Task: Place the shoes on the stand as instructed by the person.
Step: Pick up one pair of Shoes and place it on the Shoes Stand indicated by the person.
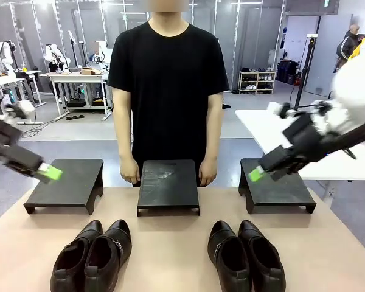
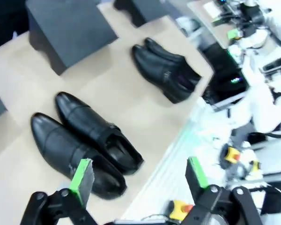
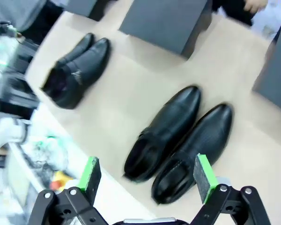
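Two pairs of glossy black shoes rest on the tan table near its front edge, the left pair point(image 1: 92, 255) and the right pair point(image 1: 245, 255), toes pointing toward the person point(image 1: 168, 91). Three low black stands line the far side: left stand point(image 1: 67, 184), middle stand point(image 1: 168, 184), right stand point(image 1: 277, 184). The person's hands rest at either side of the middle stand. My left gripper point(image 1: 50, 172) hovers open above the left stand; its wrist view looks down on the left pair point(image 2: 82, 140). My right gripper point(image 1: 257, 174) hovers open over the right stand, above the right pair point(image 3: 180, 140).
The far pair point(image 2: 166, 68) appears in the left wrist view, and the other pair point(image 3: 77, 70) in the right wrist view. A white table point(image 1: 267, 131) stands behind at right. Bare tabletop lies between the stands and the shoes.
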`<action>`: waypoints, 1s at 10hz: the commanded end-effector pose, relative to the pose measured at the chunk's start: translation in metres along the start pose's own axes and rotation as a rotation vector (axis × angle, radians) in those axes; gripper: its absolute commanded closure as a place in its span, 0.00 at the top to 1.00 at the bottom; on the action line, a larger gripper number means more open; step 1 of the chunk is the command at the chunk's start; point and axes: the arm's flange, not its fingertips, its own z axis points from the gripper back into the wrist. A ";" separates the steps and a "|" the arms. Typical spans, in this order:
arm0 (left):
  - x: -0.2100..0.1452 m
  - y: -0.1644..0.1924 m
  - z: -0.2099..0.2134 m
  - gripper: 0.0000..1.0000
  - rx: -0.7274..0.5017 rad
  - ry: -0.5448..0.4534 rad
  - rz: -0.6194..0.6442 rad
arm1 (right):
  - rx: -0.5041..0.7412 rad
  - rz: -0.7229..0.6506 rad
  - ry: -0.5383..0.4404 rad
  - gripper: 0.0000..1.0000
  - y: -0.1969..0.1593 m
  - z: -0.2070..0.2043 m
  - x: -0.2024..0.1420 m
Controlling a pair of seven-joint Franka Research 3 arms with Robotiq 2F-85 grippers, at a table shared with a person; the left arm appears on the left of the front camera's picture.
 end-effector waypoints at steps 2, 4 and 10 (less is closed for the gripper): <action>-0.052 0.033 0.060 1.00 -0.253 -0.051 0.051 | 0.295 -0.166 -0.047 1.00 -0.063 0.065 -0.046; -0.105 0.054 0.096 1.00 -0.318 -0.193 0.113 | 0.360 -0.231 -0.119 1.00 -0.108 0.099 -0.094; -0.241 0.083 0.203 1.00 -0.318 -0.450 0.355 | 0.411 -0.404 -0.408 1.00 -0.171 0.165 -0.208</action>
